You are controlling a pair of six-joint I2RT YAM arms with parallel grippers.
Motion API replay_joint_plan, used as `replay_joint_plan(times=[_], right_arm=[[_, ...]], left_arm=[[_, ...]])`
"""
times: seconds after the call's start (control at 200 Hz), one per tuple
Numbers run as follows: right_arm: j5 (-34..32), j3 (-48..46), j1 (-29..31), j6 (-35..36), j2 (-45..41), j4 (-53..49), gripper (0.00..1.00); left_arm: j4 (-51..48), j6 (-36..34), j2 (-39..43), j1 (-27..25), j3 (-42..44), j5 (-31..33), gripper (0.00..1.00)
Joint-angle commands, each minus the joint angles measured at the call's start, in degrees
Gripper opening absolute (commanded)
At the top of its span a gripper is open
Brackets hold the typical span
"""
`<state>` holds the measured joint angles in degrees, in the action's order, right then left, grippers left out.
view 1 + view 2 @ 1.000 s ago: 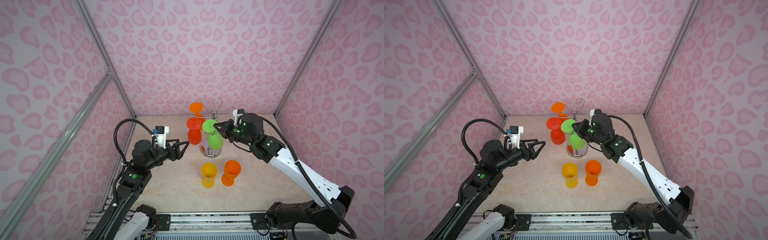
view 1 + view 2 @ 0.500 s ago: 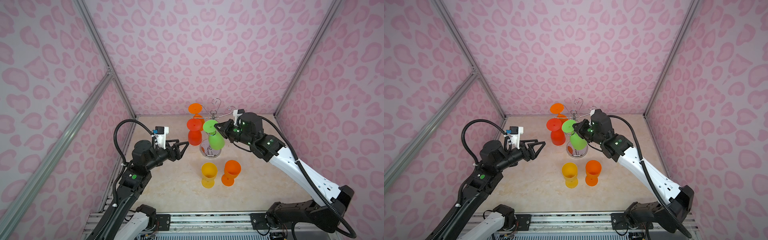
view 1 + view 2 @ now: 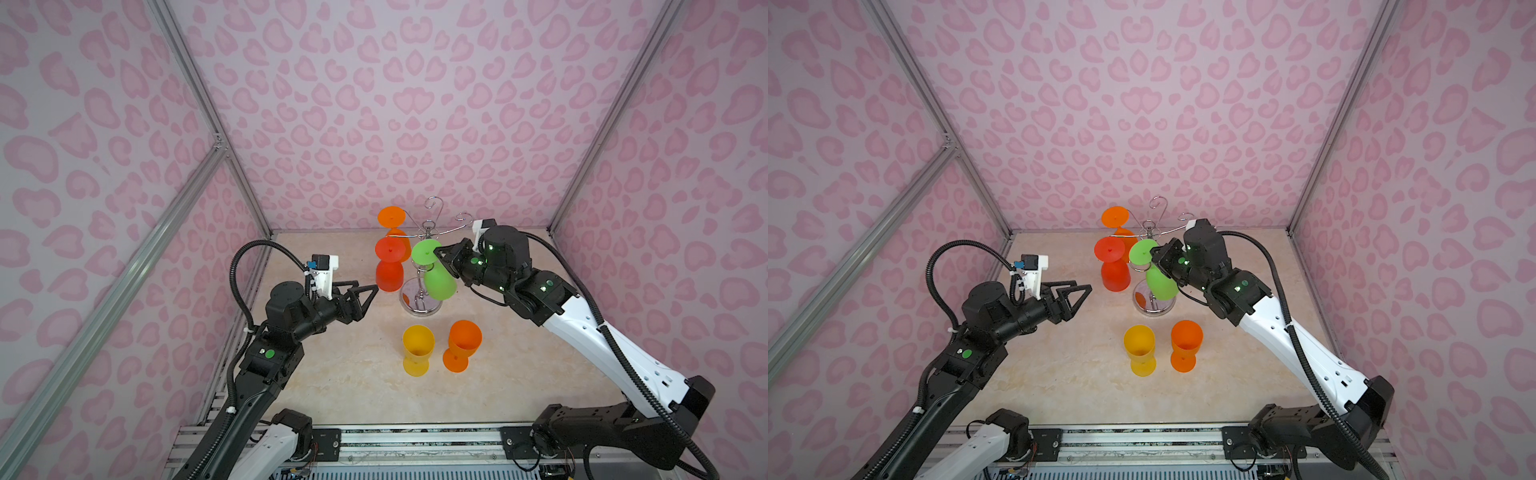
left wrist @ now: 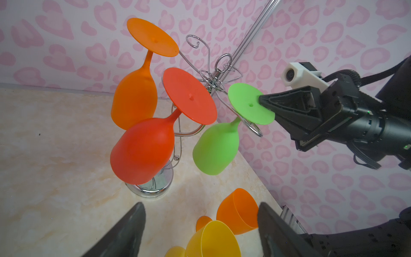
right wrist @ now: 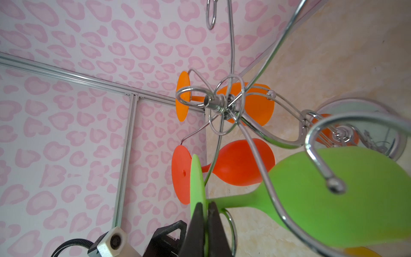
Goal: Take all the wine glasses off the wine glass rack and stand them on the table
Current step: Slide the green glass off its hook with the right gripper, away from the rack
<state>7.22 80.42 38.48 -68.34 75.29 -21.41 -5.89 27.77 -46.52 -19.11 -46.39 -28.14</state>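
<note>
At the back middle of the table (image 3: pixel 353 374), the wine glass rack (image 3: pixel 415 309) is seen standing on its round mirror base. The green wine glass (image 3: pixel 439 282) is hung upside down from the rack arm that faces the right arm. Its flat foot is pinched edge-on between the closed jaws of the right gripper (image 5: pixel 206 211). Its stem is threaded in the wire loop at the outer end of that rack arm, and the glass is tilted rather than plumb.

Just beside it a red glass (image 3: pixel 389 276) is hung from the neighbouring rack arm; in the left wrist view the two feet are close but apart. An orange glass (image 3: pixel 391 216) is hung behind the red one. A curled hook tip (image 5: pixel 334 185) is seen crossing in front of the green bowl in the right wrist view. Nearer the front, a yellow glass (image 3: pixel 417 347) and a second orange glass (image 3: pixel 464 338) are stood upright side by side on the table.

The left gripper (image 3: pixel 372 290) is held with its jaws spread wide and empty, its tips near the red bowl but apart from it.

Compared with a second ago, the green wine glass and the right gripper are found shifted slightly outward, away from the post. The left arm, the other glasses and the rack are unchanged.
</note>
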Motion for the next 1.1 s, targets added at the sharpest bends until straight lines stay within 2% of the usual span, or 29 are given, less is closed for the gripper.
replay_joint_plan(times=[0.0,0.425,0.7,0.96,1.095], right_arm=[[-1.4,-0.2,-0.1,0.4,-0.3,-0.3,0.00],[-2.1,-3.4,-1.9,0.1,-3.9,0.9,0.00],[-1.4,-12.9,-4.8,-1.8,-13.3,2.6,0.00],[-4.8,-19.0,-11.9,1.5,-28.1,-2.4,0.00],[-0.1,-18.8,-16.7,2.5,-30.5,-3.0,0.00]], left_arm=[[2.0,-0.8,0.3,0.1,0.2,-0.6,0.81],[1.9,-0.8,0.5,0.1,0.5,-0.7,0.81],[1.4,-1.1,-0.5,0.2,-0.5,-0.7,0.81],[1.7,-0.7,-2.4,0.2,-2.6,-1.0,0.81],[1.6,-0.8,-3.9,0.2,-3.9,-1.6,0.81]])
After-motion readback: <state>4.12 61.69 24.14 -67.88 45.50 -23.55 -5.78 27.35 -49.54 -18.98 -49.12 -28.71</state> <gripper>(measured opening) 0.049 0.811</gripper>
